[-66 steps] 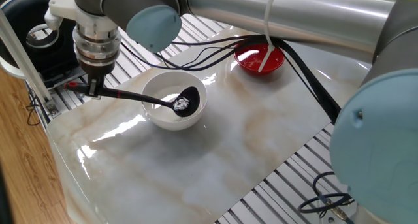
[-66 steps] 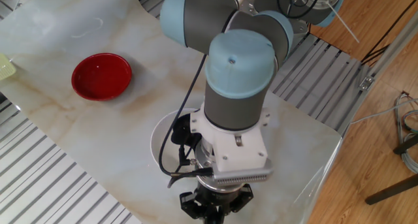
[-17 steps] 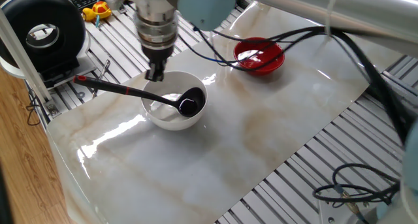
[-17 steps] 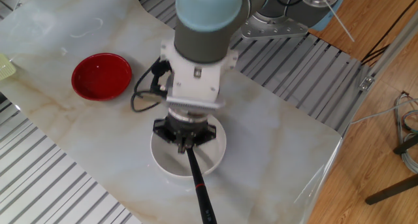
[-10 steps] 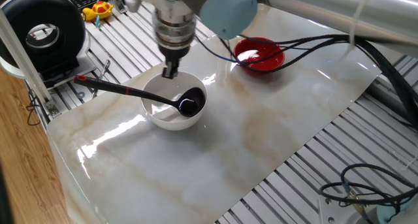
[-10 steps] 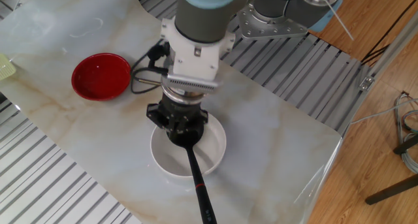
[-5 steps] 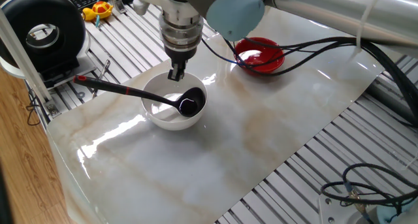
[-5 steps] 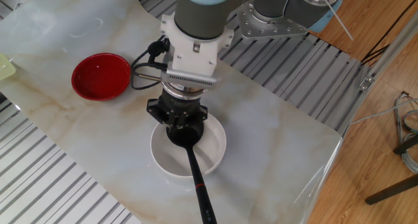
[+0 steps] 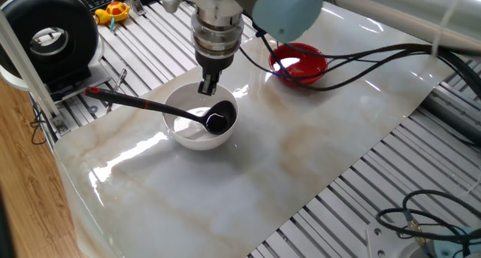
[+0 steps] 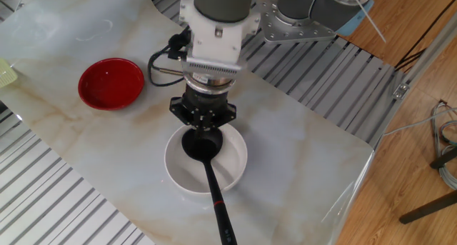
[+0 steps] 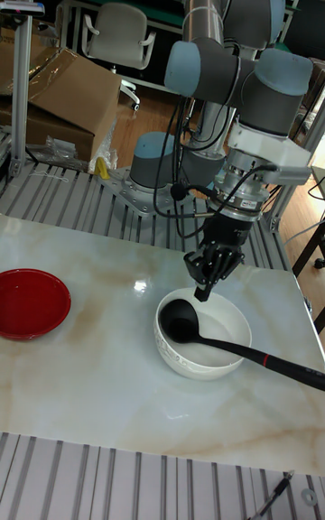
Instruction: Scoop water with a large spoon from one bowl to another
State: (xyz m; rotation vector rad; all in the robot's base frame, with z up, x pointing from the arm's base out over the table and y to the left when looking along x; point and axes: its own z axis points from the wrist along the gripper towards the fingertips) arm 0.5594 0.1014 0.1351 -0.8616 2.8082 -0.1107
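In the tall fixed view, the red bowl (image 11: 32,302) sits far left on the marble table (image 11: 108,412). It is shallow and shiny, and nothing is inside it that can be made out. It is well apart from the white bowl (image 11: 206,354), which stands near the middle of the table.

The big black spoon (image 11: 230,342) lies in the white bowl. Its round scoop (image 11: 180,320) rests inside the bowl on the left part. Its long thin handle leans on the rim and sticks out to the right, past the bowl, with a red band just past the rim. Any water in the bowl cannot be made out from here.

The claw (image 11: 204,290) hangs over the back rim of the white bowl, pointing down. It is not touching the spoon. Its two fingers look close together, but it is too small to tell if they touch.

In one fixed view, the spoon handle (image 9: 143,104) points left and the claw (image 9: 208,88) is above the white bowl (image 9: 197,134). The red bowl (image 9: 299,64) is behind, to the right, and shows a wet shine.

In the other fixed view, the claw (image 10: 203,123) is just above the scoop (image 10: 201,144).
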